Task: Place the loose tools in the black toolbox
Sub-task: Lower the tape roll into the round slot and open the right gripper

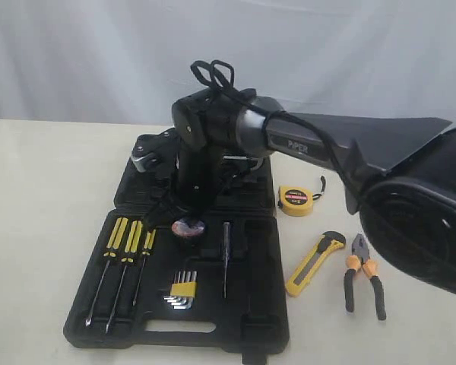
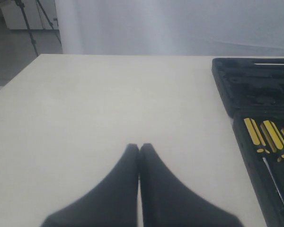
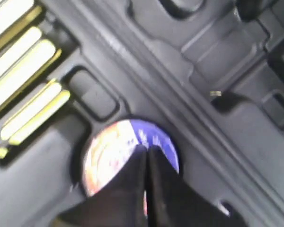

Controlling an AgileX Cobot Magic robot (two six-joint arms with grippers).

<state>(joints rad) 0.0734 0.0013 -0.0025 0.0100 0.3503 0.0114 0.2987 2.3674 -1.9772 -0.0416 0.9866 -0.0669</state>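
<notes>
The black toolbox [image 1: 243, 319] lies open at the table's middle. The black tape roll with its white-purple label [image 1: 188, 226] sits in a round recess of the tray [image 3: 106, 156]. My right gripper [image 1: 187, 215] hangs directly over it, shut [image 3: 146, 149], its tips above the label with nothing between them. The yellow tape measure [image 1: 295, 200], the yellow-black utility knife [image 1: 314, 263] and the orange-and-black pliers [image 1: 363, 281] lie on the table right of the box. My left gripper [image 2: 139, 145] is shut over bare table, left of the toolbox [image 2: 246, 90].
Yellow-black screwdrivers [image 1: 125, 243] [image 2: 270, 137] and yellow-holdered hex keys [image 1: 182, 291] fill slots in the tray. A thin tester screwdriver [image 1: 226, 255] lies in the tray's middle. The right arm [image 1: 304, 144] stretches over the box's lid. White curtain runs behind the table.
</notes>
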